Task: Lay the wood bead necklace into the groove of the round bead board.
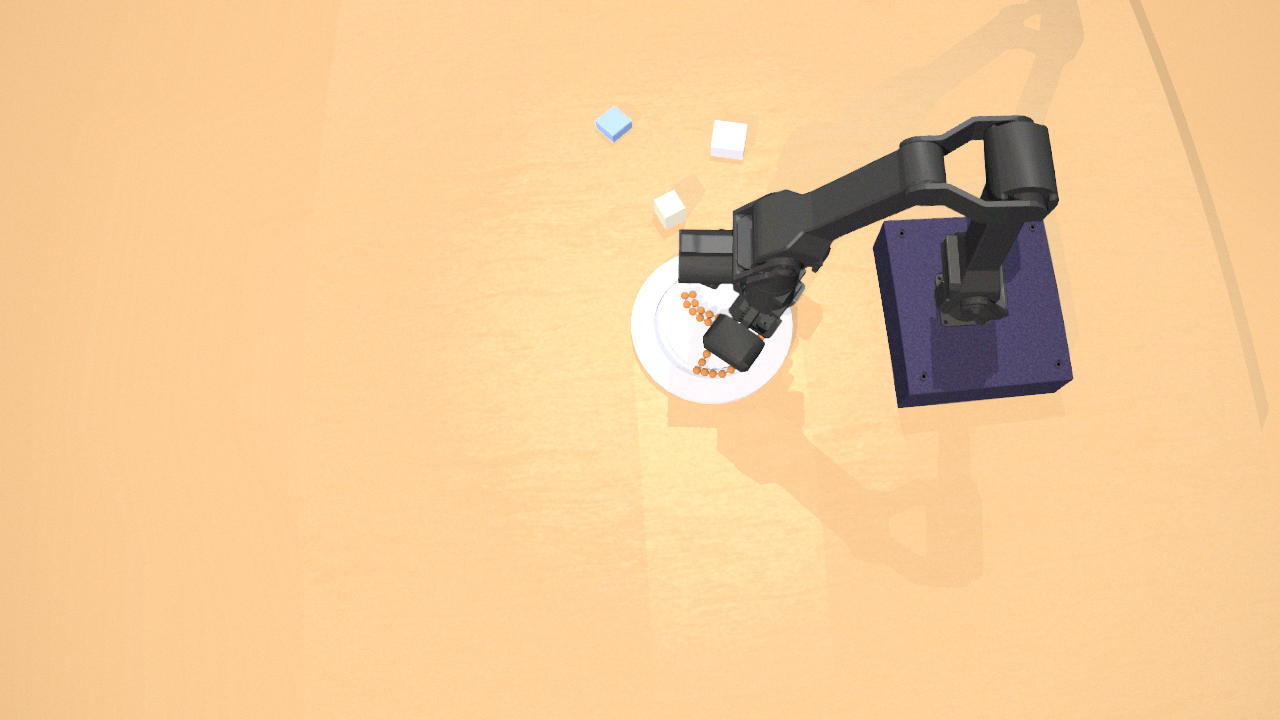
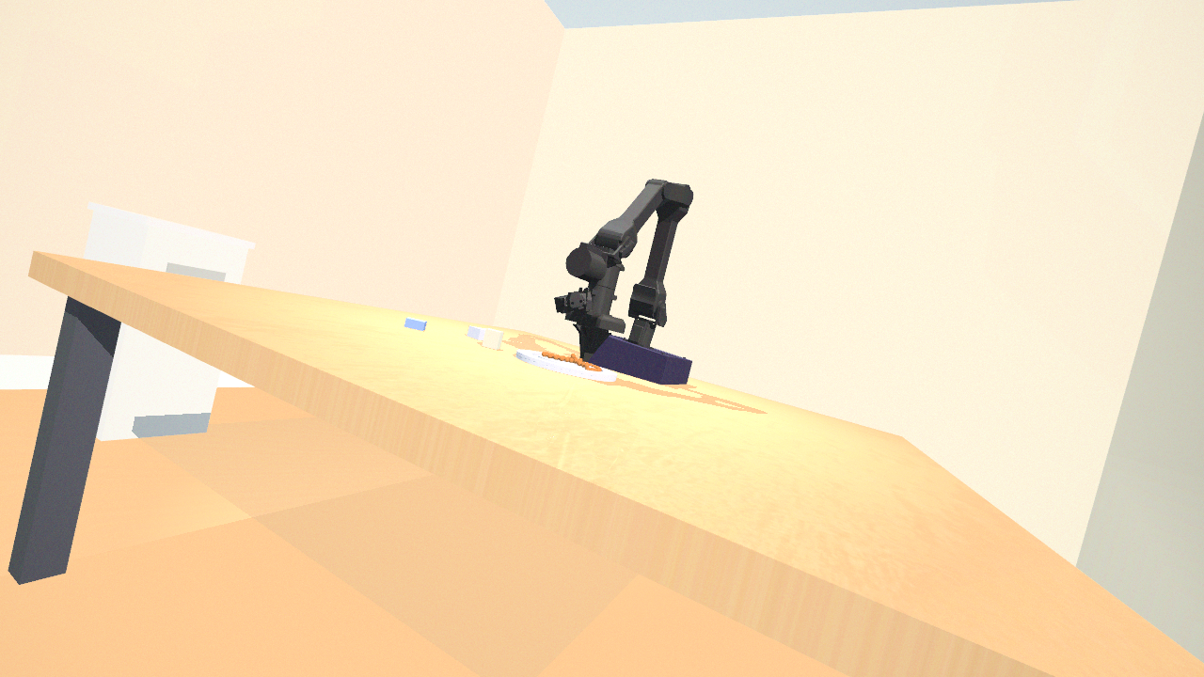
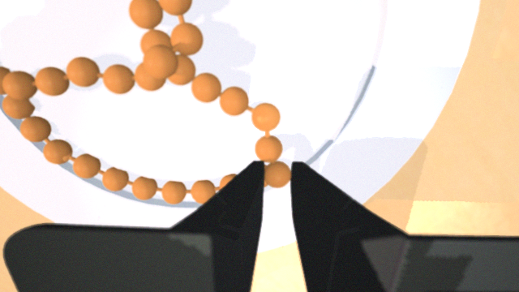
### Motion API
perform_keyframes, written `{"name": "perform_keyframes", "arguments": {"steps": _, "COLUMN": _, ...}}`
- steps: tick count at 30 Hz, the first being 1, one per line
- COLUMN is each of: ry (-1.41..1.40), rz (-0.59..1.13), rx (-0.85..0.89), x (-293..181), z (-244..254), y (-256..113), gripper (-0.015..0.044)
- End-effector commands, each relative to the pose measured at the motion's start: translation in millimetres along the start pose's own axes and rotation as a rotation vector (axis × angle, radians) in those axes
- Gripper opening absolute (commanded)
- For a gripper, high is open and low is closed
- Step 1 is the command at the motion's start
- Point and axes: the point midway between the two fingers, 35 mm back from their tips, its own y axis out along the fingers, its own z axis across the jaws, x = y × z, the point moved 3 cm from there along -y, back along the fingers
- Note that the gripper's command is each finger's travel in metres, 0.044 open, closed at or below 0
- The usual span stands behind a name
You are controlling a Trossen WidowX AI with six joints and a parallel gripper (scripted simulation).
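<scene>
The necklace of orange beads [image 1: 700, 310] [image 2: 555, 357] [image 3: 173, 192] lies on the white round bead board [image 1: 651, 358] [image 3: 439, 97]. In the wrist view, a lower run of beads follows the curved groove line, while other beads run across the board's inner area and cross over each other at the upper middle. My gripper [image 3: 277, 168] [image 2: 586, 356] is low over the board's edge on the arm-base side, shut on one bead of the necklace. The left finger hides a few neighbouring beads. In the top view the wrist hides the fingertips and part of the necklace.
A cream cube [image 1: 669, 209] stands just beyond the board, near the wrist. A white block [image 1: 729, 139] and a blue block [image 1: 614, 123] [image 2: 415, 323] lie farther off. The dark purple arm base [image 1: 993, 358] [image 2: 643, 362] stands to the right of the board.
</scene>
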Motion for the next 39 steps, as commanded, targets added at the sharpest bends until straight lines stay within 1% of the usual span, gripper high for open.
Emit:
{"name": "perform_keyframes", "arguments": {"steps": 1, "ry": 0.0, "rz": -0.002, "rx": -0.003, "x": 0, "z": 0, "y": 0, "gripper": 0.0131}}
{"name": "perform_keyframes", "arguments": {"steps": 13, "ry": 0.001, "rz": 0.002, "rx": -0.004, "x": -1, "z": -1, "y": -1, "gripper": 0.044}}
{"name": "perform_keyframes", "arguments": {"steps": 32, "ry": -0.002, "rz": -0.004, "rx": -0.008, "x": -1, "z": -1, "y": -5, "gripper": 0.044}}
{"name": "perform_keyframes", "arguments": {"steps": 34, "ry": -0.045, "rz": -0.004, "rx": -0.008, "x": 1, "z": 0, "y": -9, "gripper": 0.0387}}
{"name": "perform_keyframes", "arguments": {"steps": 39, "ry": -0.325, "rz": -0.004, "rx": -0.008, "x": 9, "z": 5, "y": -36, "gripper": 0.0256}}
